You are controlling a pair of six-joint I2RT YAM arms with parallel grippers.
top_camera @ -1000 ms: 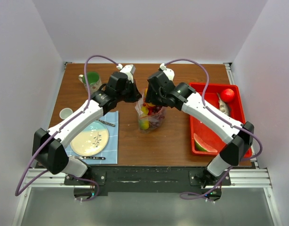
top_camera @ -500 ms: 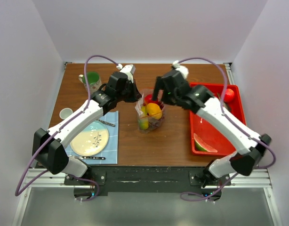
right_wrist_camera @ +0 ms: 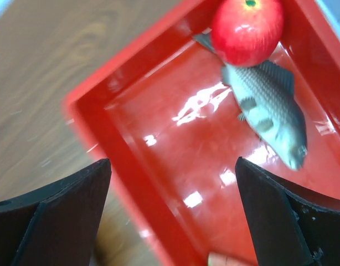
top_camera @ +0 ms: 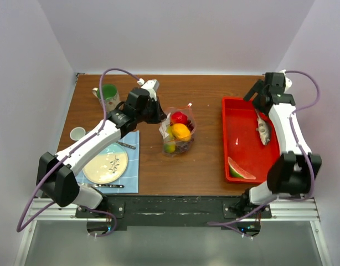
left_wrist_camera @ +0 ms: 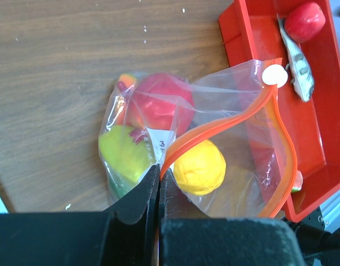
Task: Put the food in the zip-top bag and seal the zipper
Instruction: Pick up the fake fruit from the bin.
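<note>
The zip-top bag (top_camera: pixel 178 132) stands open at mid-table, holding a red fruit (top_camera: pixel 179 117), an orange fruit (top_camera: pixel 181 131), a green fruit (top_camera: pixel 169 147) and purple grapes. My left gripper (top_camera: pixel 158 114) is shut on the bag's left mouth edge, pinching the orange-red zipper (left_wrist_camera: pixel 214 124) at my fingertips (left_wrist_camera: pixel 159 169). My right gripper (top_camera: pixel 257 98) is open and empty above the far end of the red tray (top_camera: pixel 230 133). In the right wrist view it (right_wrist_camera: pixel 173 163) looks down on a red apple (right_wrist_camera: pixel 247 27) and the silver fish (right_wrist_camera: pixel 267 113). A watermelon wedge (top_camera: pixel 240 169) lies at the tray's near end.
A green cup (top_camera: pixel 108 95) and a small white cup (top_camera: pixel 77 133) stand at the left. A cream plate (top_camera: pixel 105 163) with cutlery rests on a blue mat at the front left. Walls enclose the table on three sides.
My right gripper left the orange fruit in the bag and swung right, to above the tray's far end. My left gripper has kept its hold on the bag.
</note>
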